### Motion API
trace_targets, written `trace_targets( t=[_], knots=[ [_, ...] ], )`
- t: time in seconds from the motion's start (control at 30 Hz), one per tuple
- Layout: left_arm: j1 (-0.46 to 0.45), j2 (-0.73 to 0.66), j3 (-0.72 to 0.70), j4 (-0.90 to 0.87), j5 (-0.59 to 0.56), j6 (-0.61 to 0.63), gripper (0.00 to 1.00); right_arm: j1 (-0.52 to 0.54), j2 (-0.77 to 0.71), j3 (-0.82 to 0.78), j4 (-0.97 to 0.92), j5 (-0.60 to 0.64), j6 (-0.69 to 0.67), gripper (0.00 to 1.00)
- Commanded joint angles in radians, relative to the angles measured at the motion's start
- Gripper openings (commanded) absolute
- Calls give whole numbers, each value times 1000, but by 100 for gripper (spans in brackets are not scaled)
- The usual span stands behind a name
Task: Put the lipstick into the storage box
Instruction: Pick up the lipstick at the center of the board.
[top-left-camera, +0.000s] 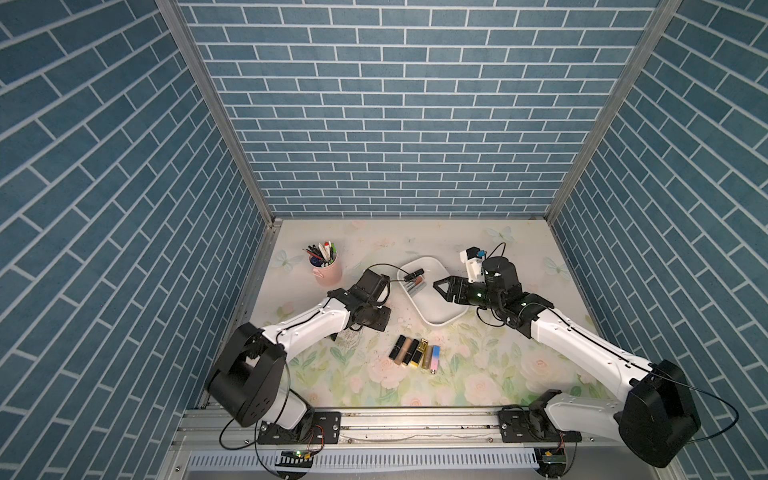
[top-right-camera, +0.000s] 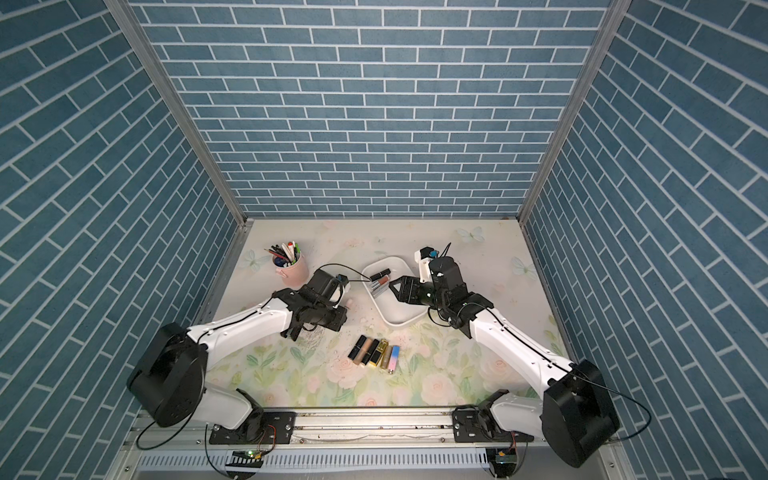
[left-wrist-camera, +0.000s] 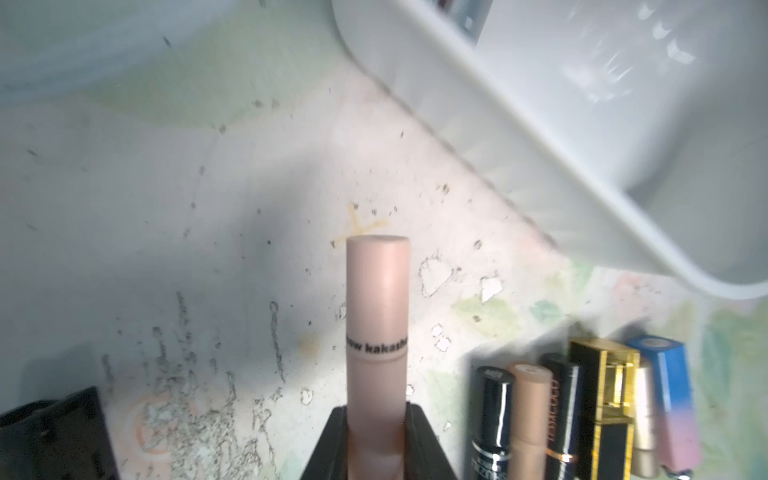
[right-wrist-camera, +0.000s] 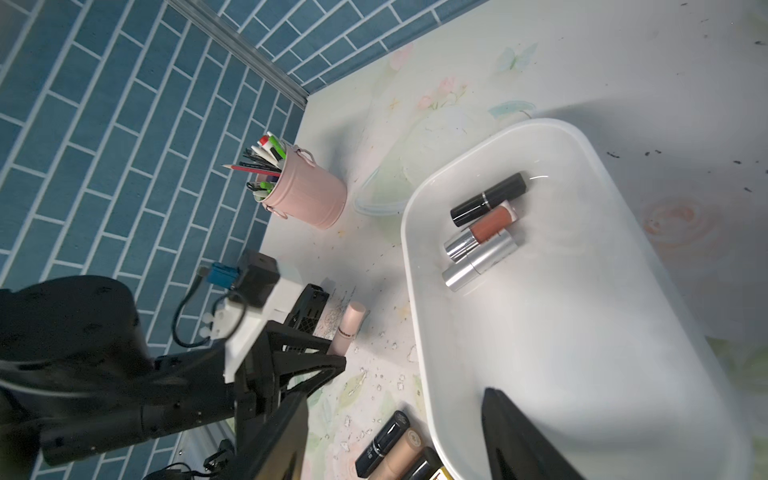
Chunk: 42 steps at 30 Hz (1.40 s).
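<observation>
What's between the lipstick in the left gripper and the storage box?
Nothing, just bare scuffed mat between the lipstick and the box rim, seen in the left wrist view.

A pink pen cup (top-left-camera: 327, 271) stands upright near the bench's far left corner, and it shows in both top views (top-right-camera: 291, 272) and in the right wrist view (right-wrist-camera: 309, 195). It is crammed with pens and pencils (top-left-camera: 322, 251) that fan out past its rim. The bench wears a pale floral cover (top-left-camera: 478, 374), scuffed with dark flecks (left-wrist-camera: 187, 395). Blue brick-pattern walls (top-left-camera: 395, 104) close in three sides, joined by metal corner posts (top-left-camera: 216, 112). A metal rail (top-left-camera: 415, 424) runs along the front edge.
</observation>
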<state>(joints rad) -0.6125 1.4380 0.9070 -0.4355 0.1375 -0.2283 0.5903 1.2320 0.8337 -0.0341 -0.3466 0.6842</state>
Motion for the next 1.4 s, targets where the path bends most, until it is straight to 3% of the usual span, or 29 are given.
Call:
trace_targets(
  t=[0.0,0.17,0.47,0.6,1.1,1.27,1.37],
  knots=[
    [2,-74,49,25,84,7,14,-7,-22,-15,110,-121,27,70],
    [3,-171,78,127,236,-27,15,-8,-39,-34,258,-260,43,70],
    [3,-240,115,295,474,-117,19,-7,-58,-26,468,-396,97,70],
    [3,-238,116,322,500,-144,19,-6,-55,-30,556,-429,141,69],
    [2,-251,109,352,527,-164,19,47,33,12,608,-440,164,61],
    [2,-248,107,354,533,-164,19,63,56,26,612,-429,165,54],
    [2,-250,103,353,534,-163,19,69,66,28,617,-427,169,44]
  ],
)
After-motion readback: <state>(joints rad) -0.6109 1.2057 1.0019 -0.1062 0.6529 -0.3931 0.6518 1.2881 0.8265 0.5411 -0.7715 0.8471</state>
